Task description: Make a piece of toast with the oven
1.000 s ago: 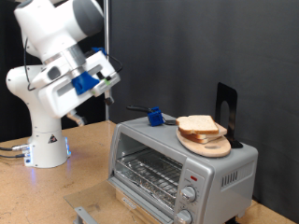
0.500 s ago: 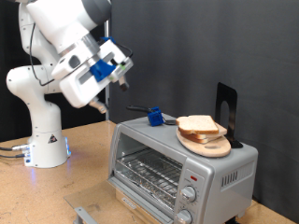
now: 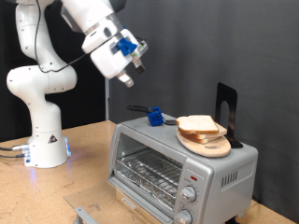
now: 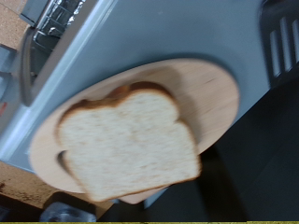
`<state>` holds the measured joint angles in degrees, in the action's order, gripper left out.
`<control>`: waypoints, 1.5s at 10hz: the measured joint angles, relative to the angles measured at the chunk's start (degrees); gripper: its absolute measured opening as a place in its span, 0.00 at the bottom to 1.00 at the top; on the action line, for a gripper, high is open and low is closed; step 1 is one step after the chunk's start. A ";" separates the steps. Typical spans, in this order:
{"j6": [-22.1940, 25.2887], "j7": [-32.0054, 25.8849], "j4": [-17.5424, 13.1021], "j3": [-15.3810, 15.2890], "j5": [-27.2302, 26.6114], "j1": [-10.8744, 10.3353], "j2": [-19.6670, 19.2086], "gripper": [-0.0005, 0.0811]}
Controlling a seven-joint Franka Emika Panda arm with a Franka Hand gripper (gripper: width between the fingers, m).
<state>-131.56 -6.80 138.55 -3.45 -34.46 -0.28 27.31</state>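
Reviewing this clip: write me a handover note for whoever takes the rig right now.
Gripper: in the air above the oven, toward the exterior view's left of the bread, holding nothing that shows.
Piece of toast: top slice of a stack on the round wooden board, on top of the oven.
Oven door open, rack bare.
Done: nothing visible. Left: bread not yet picked up or put in the oven.

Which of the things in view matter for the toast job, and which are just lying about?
For the job: the piece of toast, top of a stack on the oven; the oven, door open; the gripper, in the air, holding nothing.

Lying about: round wooden board under the bread; blue-handled tool and black stand on the oven.
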 joint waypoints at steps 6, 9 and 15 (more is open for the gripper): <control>5.85 10.23 2.36 -8.90 5.26 0.02 7.20 0.99; 5.48 9.66 4.83 -8.79 4.88 0.08 9.31 0.99; 6.54 -6.13 5.37 -9.11 9.67 -0.79 9.00 0.99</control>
<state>-125.02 -12.94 143.92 -12.55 -24.80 -1.06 36.31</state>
